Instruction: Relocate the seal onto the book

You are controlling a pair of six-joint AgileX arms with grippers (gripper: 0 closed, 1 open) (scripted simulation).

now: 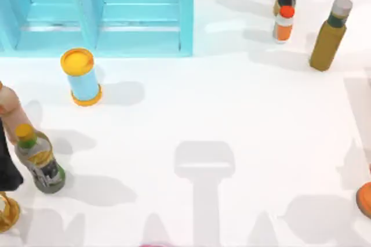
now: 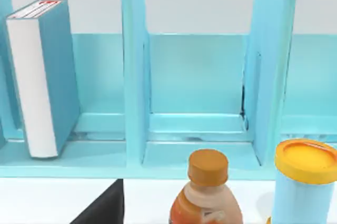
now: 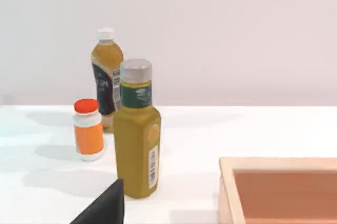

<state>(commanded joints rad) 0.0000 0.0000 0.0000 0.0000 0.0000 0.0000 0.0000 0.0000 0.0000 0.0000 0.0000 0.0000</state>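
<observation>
Left gripper (image 2: 103,207), seen as a dark wedge; whether its jaws are open or holding anything cannot be told. The same goes for the right gripper (image 3: 103,207). Ahead of the left jaws, beyond an orange-capped amber plastic bottle (image 2: 207,192), the flat teal-blue book with white page edges (image 2: 42,77) stands on end, slightly tilted, in a compartment of the light-blue open cabinet (image 2: 134,77). The small black-based, red-knobbed seal cannot be placed; a pink-red sliver (image 1: 156,244) at the top view's lower edge may be it. Judged: the seal is light and rigid with a slippery knob, so grip the block's flat sides. The upright book offers little landing surface
</observation>
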